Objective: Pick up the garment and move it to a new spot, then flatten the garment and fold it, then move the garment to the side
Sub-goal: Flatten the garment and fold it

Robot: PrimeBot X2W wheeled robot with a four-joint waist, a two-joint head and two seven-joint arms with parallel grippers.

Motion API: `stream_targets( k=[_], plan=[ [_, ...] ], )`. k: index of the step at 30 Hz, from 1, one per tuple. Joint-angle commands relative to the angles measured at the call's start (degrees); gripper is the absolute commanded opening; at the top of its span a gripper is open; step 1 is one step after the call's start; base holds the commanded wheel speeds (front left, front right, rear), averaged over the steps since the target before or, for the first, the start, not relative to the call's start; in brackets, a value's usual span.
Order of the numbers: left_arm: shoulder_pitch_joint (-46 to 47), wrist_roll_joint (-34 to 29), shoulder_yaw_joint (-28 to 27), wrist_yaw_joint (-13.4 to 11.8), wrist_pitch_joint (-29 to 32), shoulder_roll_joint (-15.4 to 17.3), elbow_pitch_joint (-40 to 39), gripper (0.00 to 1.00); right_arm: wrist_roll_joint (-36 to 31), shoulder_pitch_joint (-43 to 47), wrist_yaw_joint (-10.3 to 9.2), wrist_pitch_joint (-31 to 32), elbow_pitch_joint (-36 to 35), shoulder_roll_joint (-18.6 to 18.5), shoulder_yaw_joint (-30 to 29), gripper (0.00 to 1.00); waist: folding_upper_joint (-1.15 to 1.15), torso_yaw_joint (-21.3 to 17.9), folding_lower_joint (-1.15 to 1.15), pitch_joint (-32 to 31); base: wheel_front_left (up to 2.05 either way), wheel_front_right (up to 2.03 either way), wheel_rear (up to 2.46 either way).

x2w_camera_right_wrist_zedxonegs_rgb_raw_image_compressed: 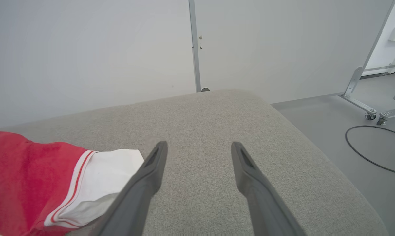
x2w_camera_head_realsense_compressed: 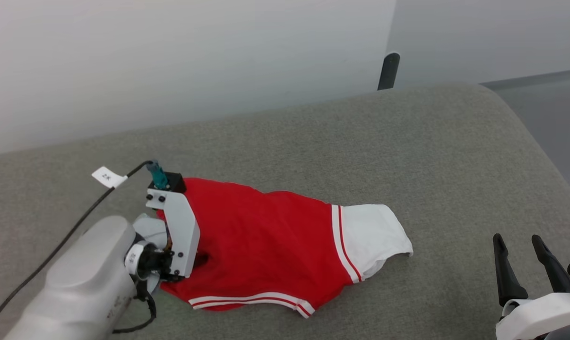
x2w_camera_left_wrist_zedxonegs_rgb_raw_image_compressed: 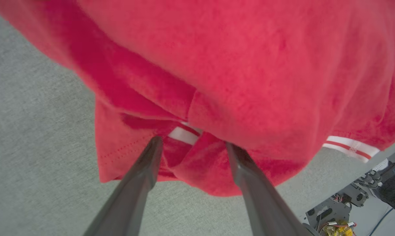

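The garment (x2w_camera_head_realsense_compressed: 261,245) lies spread, slightly rumpled, on the grey padded surface (x2w_camera_head_realsense_compressed: 408,151), its white end panel (x2w_camera_head_realsense_compressed: 375,236) pointing toward the robot's right. At its opposite, red end, the left gripper (x2w_camera_left_wrist_zedxonegs_rgb_raw_image_compressed: 192,142) stands with jaws wide apart; a bunched fold showing a strip of white trim sits between the two fingers, whose tips meet the cloth without clamping it. The right gripper (x2w_camera_head_realsense_compressed: 517,238) hovers low at the right, apart from the garment, jaws equally wide and holding nothing. In the right wrist view the white panel lies just beside one finger (x2w_camera_right_wrist_zedxonegs_rgb_raw_image_compressed: 145,183).
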State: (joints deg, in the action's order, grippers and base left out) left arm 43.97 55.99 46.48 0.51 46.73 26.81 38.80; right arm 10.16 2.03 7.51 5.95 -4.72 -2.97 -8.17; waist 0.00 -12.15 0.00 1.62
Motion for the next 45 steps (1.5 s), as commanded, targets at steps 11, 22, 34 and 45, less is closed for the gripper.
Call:
stream_targets(
  k=[11, 22, 34, 45],
  plan=[
    [-1.4, 3.0, -0.8, -1.0, 3.2, -0.4, 0.0, 0.00, 0.8, -1.0, -0.03, -1.2, 1.7, 0.1, 0.1, 1.00, 0.00, -0.8, 0.00, 1.1, 0.00, 0.00, 0.00],
    [5.4, 1.0, -1.5, -1.7, 5.1, 2.7, -4.5, 0.00, 1.2, -0.1, -0.03, -1.5, 2.4, 0.1, 0.1, 1.00, 0.00, 0.3, 0.00, 0.0, 0.00, 0.00, 0.00],
    [13.9, 2.1, -3.6, 0.8, 2.4, -1.9, -7.2, 0.00, 1.1, 0.7, -0.03, -1.4, 3.0, 0.1, 1.1, 1.00, 0.00, -1.1, 0.00, -1.1, 0.00, 0.00, 0.00],
    [8.8, 4.5, 1.1, 4.5, 0.6, -14.1, -6.4, 0.00, 1.9, 0.0, -0.03, -1.5, 3.5, 0.1, 2.1, 1.00, 0.00, -3.6, 0.00, 0.1, 0.00, 0.00, 0.00]
  ],
)
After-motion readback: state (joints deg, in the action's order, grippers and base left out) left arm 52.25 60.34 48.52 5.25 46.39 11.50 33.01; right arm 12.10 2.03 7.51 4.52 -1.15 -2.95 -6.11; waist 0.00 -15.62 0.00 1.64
